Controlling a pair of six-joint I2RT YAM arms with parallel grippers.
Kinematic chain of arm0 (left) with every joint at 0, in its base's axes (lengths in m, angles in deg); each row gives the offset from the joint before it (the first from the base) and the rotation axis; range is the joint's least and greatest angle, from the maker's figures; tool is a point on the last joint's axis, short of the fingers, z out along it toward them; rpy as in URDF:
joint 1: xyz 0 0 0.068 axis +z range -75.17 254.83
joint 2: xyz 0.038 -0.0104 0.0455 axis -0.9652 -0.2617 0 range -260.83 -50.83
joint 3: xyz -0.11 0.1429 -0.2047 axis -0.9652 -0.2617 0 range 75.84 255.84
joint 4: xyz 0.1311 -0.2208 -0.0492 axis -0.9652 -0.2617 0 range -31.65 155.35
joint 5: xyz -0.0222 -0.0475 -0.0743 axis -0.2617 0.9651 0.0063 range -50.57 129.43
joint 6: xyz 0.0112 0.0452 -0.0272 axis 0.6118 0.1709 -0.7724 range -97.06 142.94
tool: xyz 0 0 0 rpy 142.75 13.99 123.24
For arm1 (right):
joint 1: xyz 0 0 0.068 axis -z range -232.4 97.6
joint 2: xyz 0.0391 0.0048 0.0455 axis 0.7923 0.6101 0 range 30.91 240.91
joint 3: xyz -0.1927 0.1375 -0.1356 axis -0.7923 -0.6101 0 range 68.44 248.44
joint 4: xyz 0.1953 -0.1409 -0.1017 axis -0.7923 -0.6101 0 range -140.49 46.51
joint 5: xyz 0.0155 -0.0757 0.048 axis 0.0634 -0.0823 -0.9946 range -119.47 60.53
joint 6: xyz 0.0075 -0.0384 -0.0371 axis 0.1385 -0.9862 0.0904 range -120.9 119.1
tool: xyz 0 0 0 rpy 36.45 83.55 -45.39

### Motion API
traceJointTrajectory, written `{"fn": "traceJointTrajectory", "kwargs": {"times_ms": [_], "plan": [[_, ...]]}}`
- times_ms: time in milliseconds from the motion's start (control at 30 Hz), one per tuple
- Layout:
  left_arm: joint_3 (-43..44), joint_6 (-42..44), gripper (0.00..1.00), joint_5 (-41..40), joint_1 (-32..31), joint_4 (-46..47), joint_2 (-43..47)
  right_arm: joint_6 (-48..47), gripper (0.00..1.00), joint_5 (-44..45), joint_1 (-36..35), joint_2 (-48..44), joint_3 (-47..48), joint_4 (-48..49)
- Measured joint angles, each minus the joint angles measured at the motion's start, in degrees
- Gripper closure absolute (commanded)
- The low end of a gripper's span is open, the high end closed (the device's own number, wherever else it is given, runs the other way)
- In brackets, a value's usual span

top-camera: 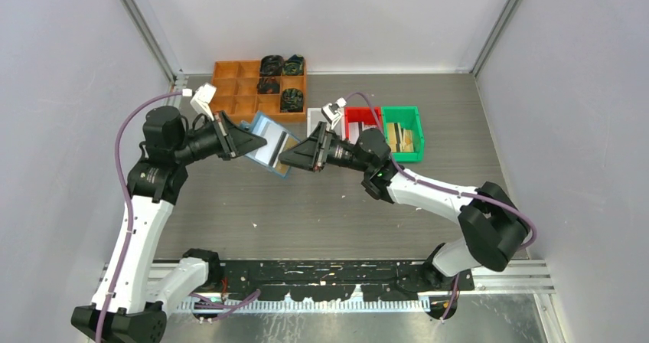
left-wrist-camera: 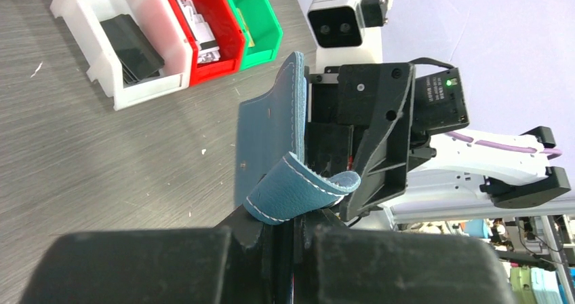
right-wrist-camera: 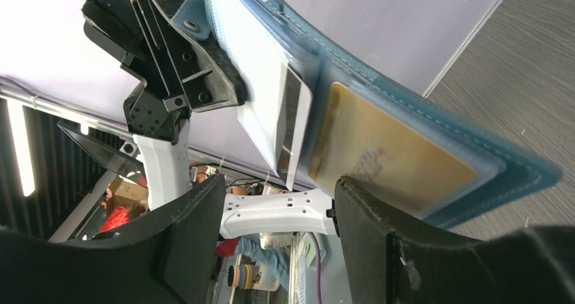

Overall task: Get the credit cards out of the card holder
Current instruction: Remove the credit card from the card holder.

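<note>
**One holder in the air, two cards inside**

Counted: one holder (top-camera: 260,125), two cards, two grippers, three bins, one tray.

Held up off the table (top-camera: 329,213), opened out, with the inner face turned toward the right gripper (top-camera: 285,158). In the right wrist view, two cards side by side on that face. First a pale card (right-wrist-camera: 271,121) with a dark stripe, the striped edge next to the other card. Then a gold card (right-wrist-camera: 386,151), lying flat behind a clear pocket.

Clamped tight on the holder's edge: the left gripper (top-camera: 243,140), jaws pressed together on the blue material. Just above those jaws in the left wrist view, the tab (left-wrist-camera: 298,192), curled over in a loop.

Spread wide apart: the right gripper, close in front of the open face. Cannot tell any contact between its fingers (right-wrist-camera: 183,236) and the holder or the cards. Lower end of the pale card lined up with the gap between the jaws. Gold card just ahead of one fingertip.

Beyond the right gripper, on the table in a row: white bin (top-camera: 315,119), red bin (top-camera: 360,117), green bin (top-camera: 403,117). Beyond the left gripper: an orange tray (top-camera: 229,90), with dark items in some compartments.
</note>
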Motion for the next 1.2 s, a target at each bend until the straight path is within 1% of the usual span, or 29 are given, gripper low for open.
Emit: {"fn": "traceJointTrajectory", "kwargs": {"times_ms": [167,267,500,567,667,733,767,867,933,1000,1200], "plan": [[-1.31,-3.02,1.00,0.24,0.31,2.32,0.83,1.22,0.39,-0.46,-0.24,2.16,0.39,3.17],[-1.97,-4.11,1.00,0.20,0.39,3.13,1.05,2.95,0.45,-1.03,-0.55,4.20,1.70,6.36],[-2.32,-5.79,1.00,0.63,0.79,5.05,1.66,10.47,0.65,-2.19,-0.74,10.03,3.06,18.91],[-2.32,-5.79,1.00,0.70,0.92,5.40,1.77,12.74,0.68,-2.47,-0.66,11.78,3.06,22.32],[-2.32,-5.73,1.00,0.72,1.03,5.44,1.75,14.75,0.72,-3.04,-0.63,13.03,3.23,24.48],[-2.32,-5.77,1.00,0.70,1.14,5.66,1.95,15.52,0.77,-3.69,-0.63,13.57,3.89,25.18],[-2.32,-5.77,1.00,0.72,1.25,5.95,2.25,15.87,0.80,-3.96,-0.59,13.86,4.22,25.44],[-2.32,-5.81,1.00,0.74,1.36,6.36,3.19,16.44,0.93,-4.50,-0.63,14.12,4.76,25.90],[-2.32,-5.81,1.00,0.92,1.42,6.51,3.48,16.59,0.98,-4.76,-0.72,14.12,4.79,26.45],[-2.32,-6.01,1.00,1.20,1.77,6.49,3.50,16.55,0.99,-4.79,-0.81,14.12,4.83,27.17],[-2.32,-6.99,1.00,3.19,3.39,6.27,2.84,15.87,0.99,-4.68,-0.83,14.08,4.96,26.14]]}}
